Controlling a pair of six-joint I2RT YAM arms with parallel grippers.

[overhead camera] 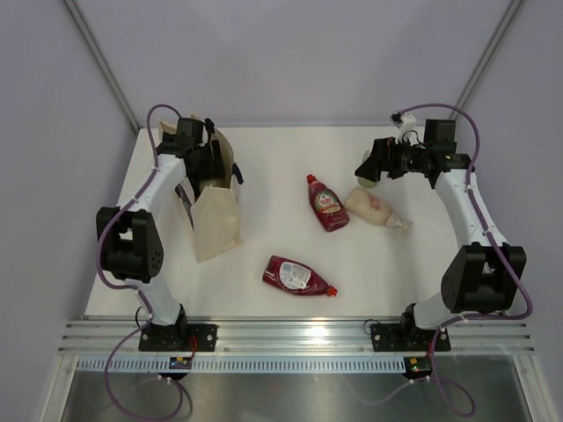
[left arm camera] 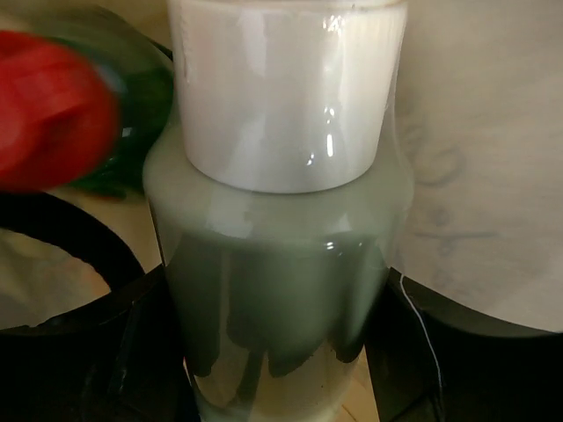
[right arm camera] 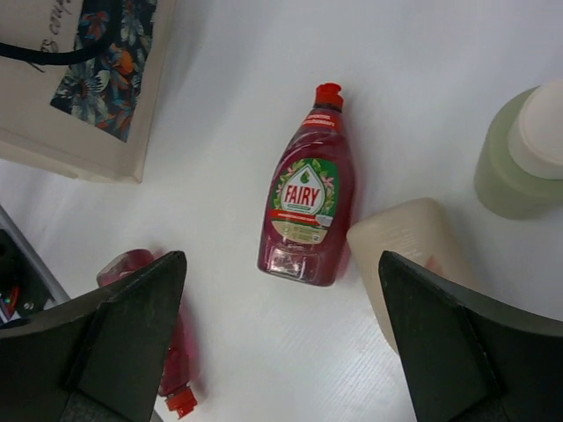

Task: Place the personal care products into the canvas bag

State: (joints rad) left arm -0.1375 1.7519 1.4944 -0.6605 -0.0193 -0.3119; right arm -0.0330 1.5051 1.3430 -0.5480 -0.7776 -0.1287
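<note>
The white tabletop [overhead camera: 369, 272] carries the cream bag [overhead camera: 215, 220], which stands with its mouth open so bottles can drop in. The left tool [overhead camera: 209, 163] reaches into that mouth, clamped on a pale green bottle [left arm camera: 281, 290] with a white cap, beside a red-capped green bottle [left arm camera: 132, 97] already inside. The right tool [right arm camera: 281, 334] hangs open and empty well away from the bag, above two dark red bottles [overhead camera: 326, 202], a beige bottle [overhead camera: 374, 209] and a second pale green bottle [right arm camera: 515, 158] outside it.

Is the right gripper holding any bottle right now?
No, the right gripper is open and empty, with the dark red labelled plastic bottle lying free below it.
</note>
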